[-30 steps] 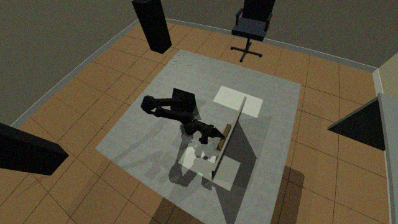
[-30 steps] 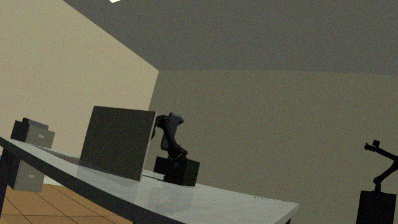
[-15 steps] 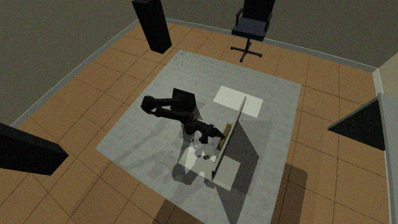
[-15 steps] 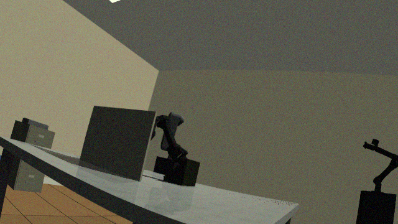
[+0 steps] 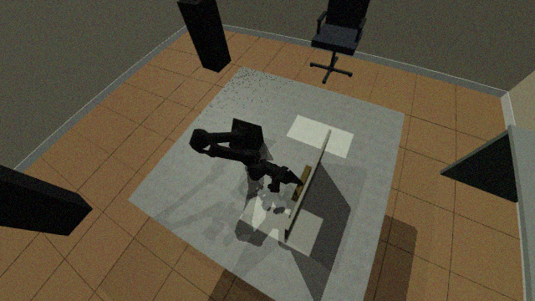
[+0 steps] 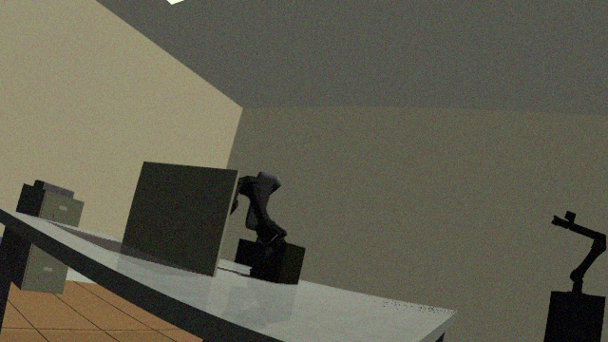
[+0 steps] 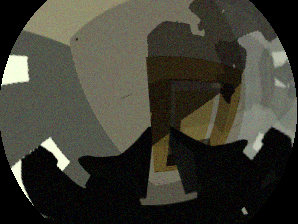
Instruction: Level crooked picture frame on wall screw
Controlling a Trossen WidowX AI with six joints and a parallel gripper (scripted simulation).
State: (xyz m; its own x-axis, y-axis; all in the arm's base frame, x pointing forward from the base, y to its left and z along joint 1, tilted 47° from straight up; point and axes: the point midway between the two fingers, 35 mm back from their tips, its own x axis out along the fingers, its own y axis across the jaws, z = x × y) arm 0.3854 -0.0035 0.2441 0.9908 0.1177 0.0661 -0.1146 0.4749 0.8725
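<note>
Picture frame point(image 5: 302, 182) clamped in our gripper point(image 5: 298, 181) against the upright wall panel point(image 5: 311, 176).

We see it just right of centre in the top view, its wooden edge flat on the panel's near face; in the wrist view it fills the middle, tilted; our fingers pinch its upper rail.
</note>
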